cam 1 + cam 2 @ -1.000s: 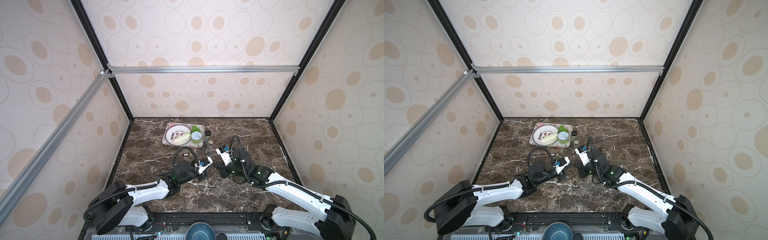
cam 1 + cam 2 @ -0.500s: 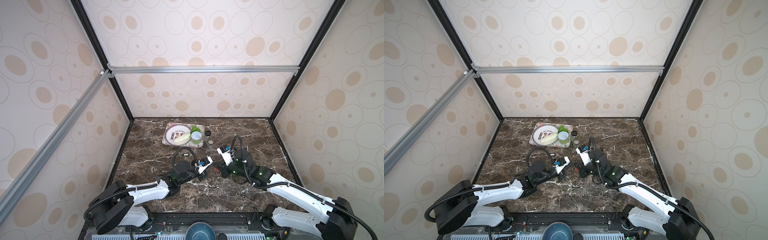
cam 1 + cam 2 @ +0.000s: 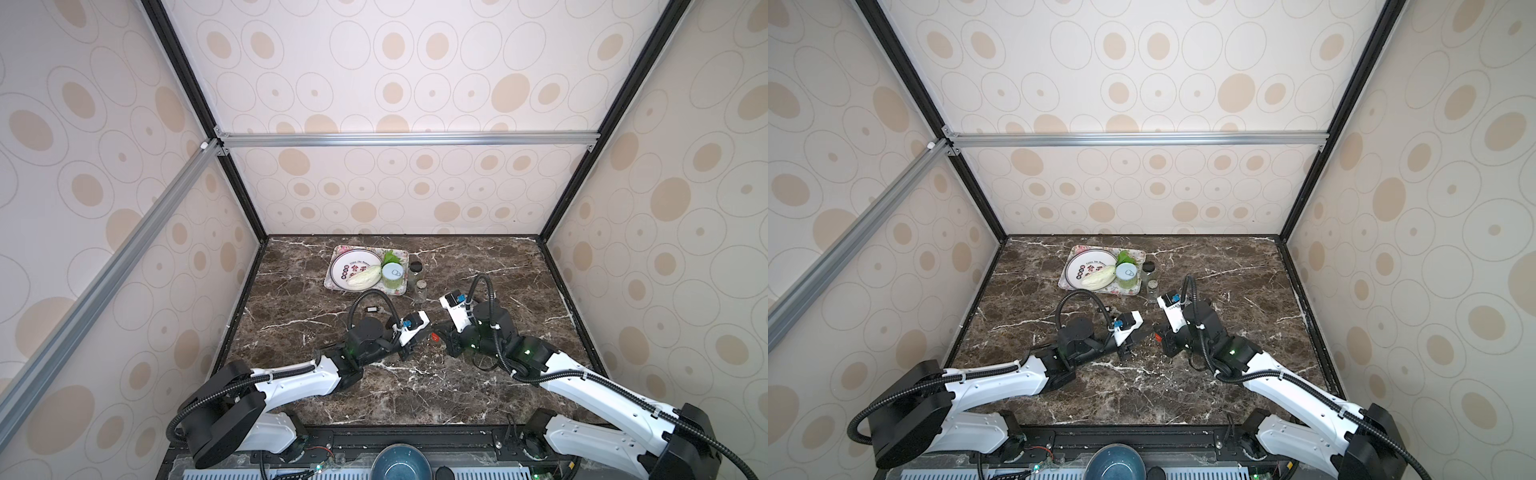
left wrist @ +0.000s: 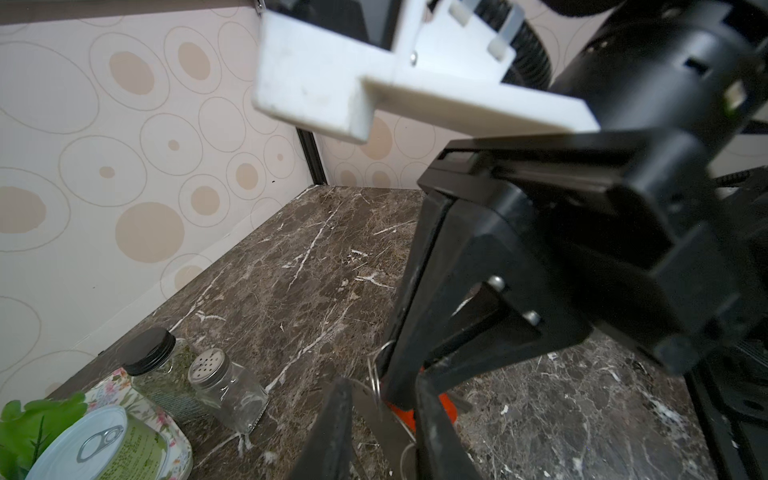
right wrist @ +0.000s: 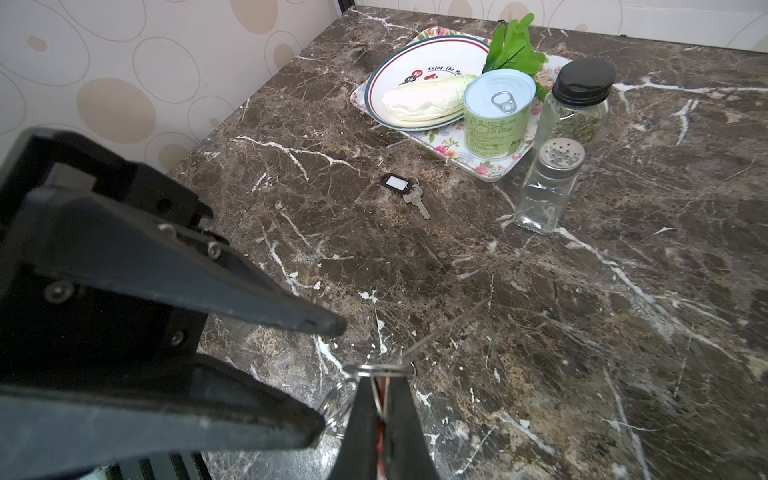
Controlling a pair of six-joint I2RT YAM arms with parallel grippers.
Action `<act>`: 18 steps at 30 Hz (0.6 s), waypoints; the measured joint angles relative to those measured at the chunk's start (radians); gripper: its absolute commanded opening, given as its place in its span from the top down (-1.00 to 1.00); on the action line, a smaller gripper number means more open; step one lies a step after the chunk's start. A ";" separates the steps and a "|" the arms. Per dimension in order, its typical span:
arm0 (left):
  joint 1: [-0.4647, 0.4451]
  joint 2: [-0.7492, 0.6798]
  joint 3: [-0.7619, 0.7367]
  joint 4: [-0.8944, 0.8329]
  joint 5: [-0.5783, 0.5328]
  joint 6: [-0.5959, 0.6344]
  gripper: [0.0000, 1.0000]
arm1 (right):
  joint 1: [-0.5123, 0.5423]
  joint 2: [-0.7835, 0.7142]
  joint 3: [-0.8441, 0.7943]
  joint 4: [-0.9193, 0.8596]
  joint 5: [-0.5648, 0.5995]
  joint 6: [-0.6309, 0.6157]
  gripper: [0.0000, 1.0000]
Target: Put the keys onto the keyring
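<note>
Only the right wrist view shows the metal blade on the black key, which lies on the marble near the floral tray. The tray holds a plate of cabbage and a green tin. We see the right gripper clenched on the red-orange key, with the thin wire keyring at its tips — the left gripper stands released.

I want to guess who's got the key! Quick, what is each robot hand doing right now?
The left gripper is open, jaws apart.
The right gripper is shut on the red-orange key.
</note>
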 measured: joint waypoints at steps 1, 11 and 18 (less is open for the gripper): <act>0.000 0.000 0.008 -0.014 0.003 0.003 0.49 | 0.003 0.000 0.000 0.000 0.004 -0.003 1.00; 0.000 0.002 0.038 -0.113 -0.002 0.028 0.59 | 0.035 -0.003 0.000 -0.006 0.046 -0.030 1.00; 0.000 0.008 0.048 -0.143 -0.024 0.036 0.83 | 0.037 -0.003 0.000 -0.010 0.062 -0.040 1.00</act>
